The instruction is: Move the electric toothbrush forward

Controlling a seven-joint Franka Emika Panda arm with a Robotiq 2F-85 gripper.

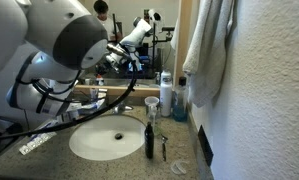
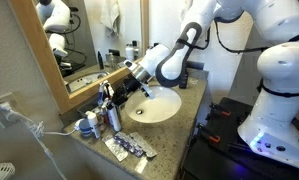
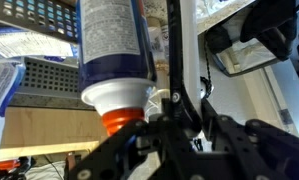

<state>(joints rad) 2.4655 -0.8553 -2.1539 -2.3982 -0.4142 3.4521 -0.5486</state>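
Note:
In the wrist view the electric toothbrush [image 3: 181, 45] is a slim white handle with a black stripe. It stands upright between the two black fingers of my gripper [image 3: 179, 105], which is shut on its lower part. Right beside it on the left stands a blue-and-white bottle [image 3: 114, 50] with an orange tip on its cap, almost touching the left finger. In an exterior view the gripper [image 2: 118, 92] is low over the back of the counter, close to the mirror frame [image 2: 89, 85]. The toothbrush itself is too small to make out there.
The white sink [image 2: 154, 106] lies just past the gripper. Bottles and blue-lidded jars [image 2: 94, 125] crowd the counter by the mirror, and blister packs [image 2: 129, 148] lie at the front edge. A dark upright bottle [image 1: 149, 138] stands beside the sink [image 1: 107, 138]. A towel [image 1: 209, 50] hangs on the wall.

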